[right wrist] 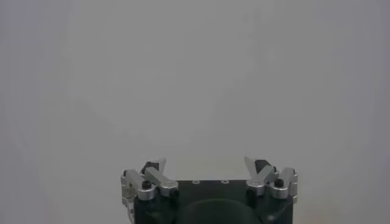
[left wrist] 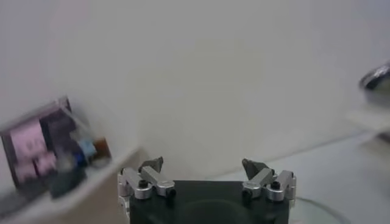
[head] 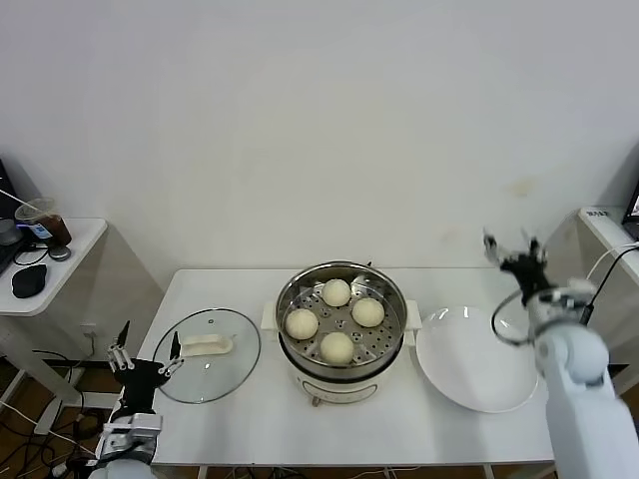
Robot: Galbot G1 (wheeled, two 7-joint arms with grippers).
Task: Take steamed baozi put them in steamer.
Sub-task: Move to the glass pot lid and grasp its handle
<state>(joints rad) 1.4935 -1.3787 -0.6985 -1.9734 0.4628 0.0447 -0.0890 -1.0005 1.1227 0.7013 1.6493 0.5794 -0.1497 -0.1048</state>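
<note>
**Watching for a bump: all 4 baozi in, both grippers empty**

Head view: the steamer (head: 340, 324) holds the four steamed baozi (head: 336, 292) on its perforated tray; plate (head: 474, 361) is bare. Right gripper (head: 516, 257) is raised, jaws wide, nothing held, w/ plate just below it. Left gripper (head: 146, 357) is raised too, w/ glass lid (head: 205, 365) just beside it, open, empty. Risk, imo: left arm swinging up clips lid.

Left wrist view: left gripper (left wrist: 203, 170) spread, empty.

Right wrist view: right gripper (right wrist: 206, 170) spread, only wall ahead.
</note>
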